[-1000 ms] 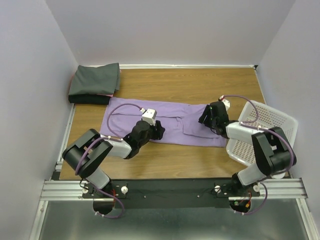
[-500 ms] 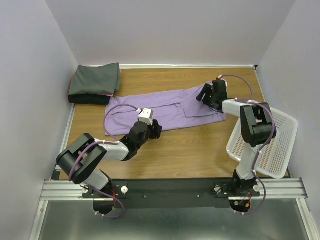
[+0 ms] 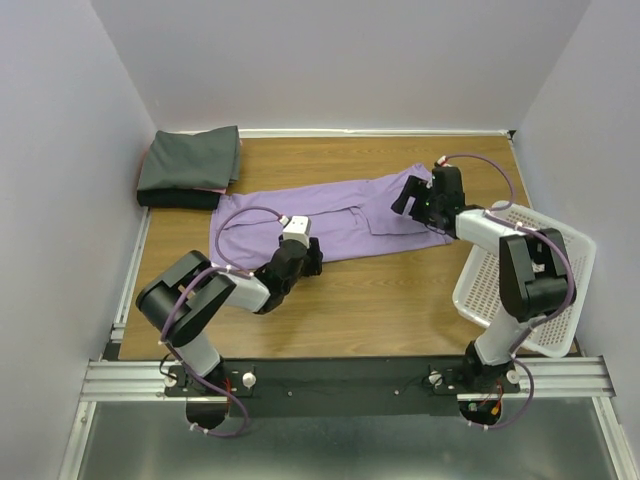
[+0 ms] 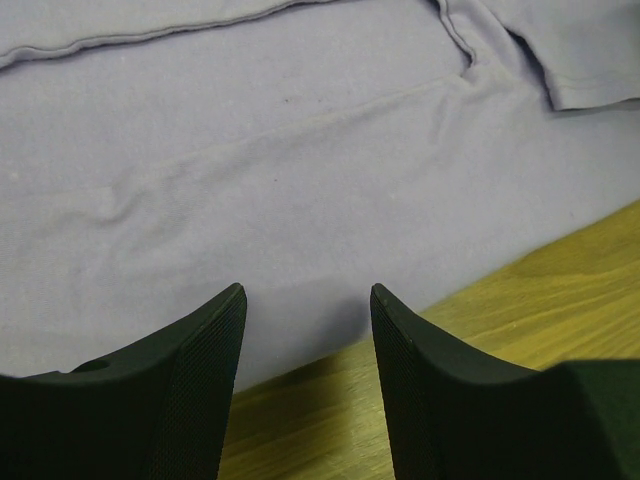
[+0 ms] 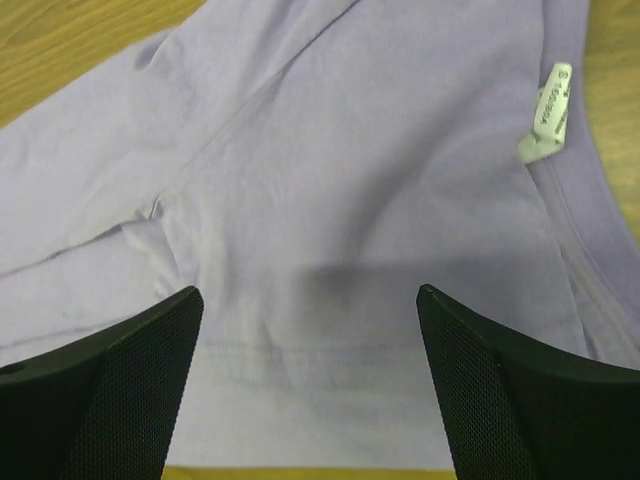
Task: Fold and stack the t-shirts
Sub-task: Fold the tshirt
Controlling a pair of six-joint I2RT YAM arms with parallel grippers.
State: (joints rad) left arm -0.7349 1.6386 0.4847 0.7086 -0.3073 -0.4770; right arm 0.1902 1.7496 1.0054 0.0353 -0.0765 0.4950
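Here, a long, soft lavender t-shirt (image 3: 345, 210).

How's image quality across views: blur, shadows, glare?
Top external: evenly lit, sharp throughout. Left wrist: lavender t-shirt sharp but greyer in tone, jaws very dark. Right wrist: soft shadow on the cloth between the jaws; neck tag crisp.

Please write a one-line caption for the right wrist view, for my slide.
The open right claw over the flat lavender t-shirt, its small pale label at upper right.
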